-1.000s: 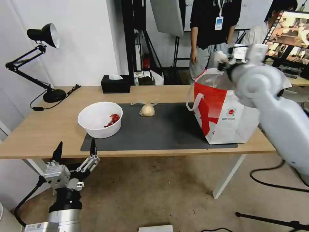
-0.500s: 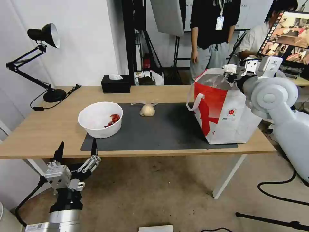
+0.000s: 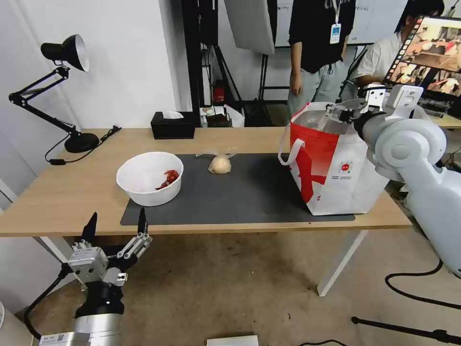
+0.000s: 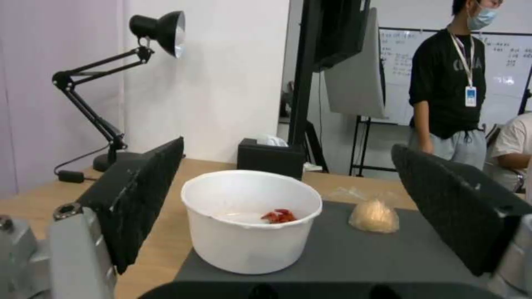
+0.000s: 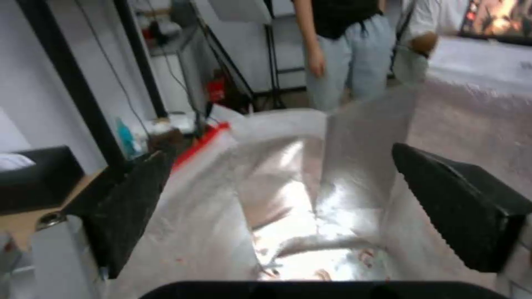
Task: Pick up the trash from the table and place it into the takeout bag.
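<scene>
Your right gripper (image 3: 338, 113) hangs spread and empty over the bag (image 3: 336, 182) at right of frame. The bowl (image 3: 150, 178) and lump (image 3: 220, 165) wait on the mat, centre-left. Left gripper (image 3: 115, 226) sits spread, lower left. Pulling back carelessly could snag the bag's rim and tip it.

Left claw (image 3: 114, 226) low at lower left of the head frame, pointing up, fingers (image 3: 141, 222) spread wide, holding nothing. Right arm raised at upper right, bent; right claw (image 3: 339, 113) open and empty.
</scene>
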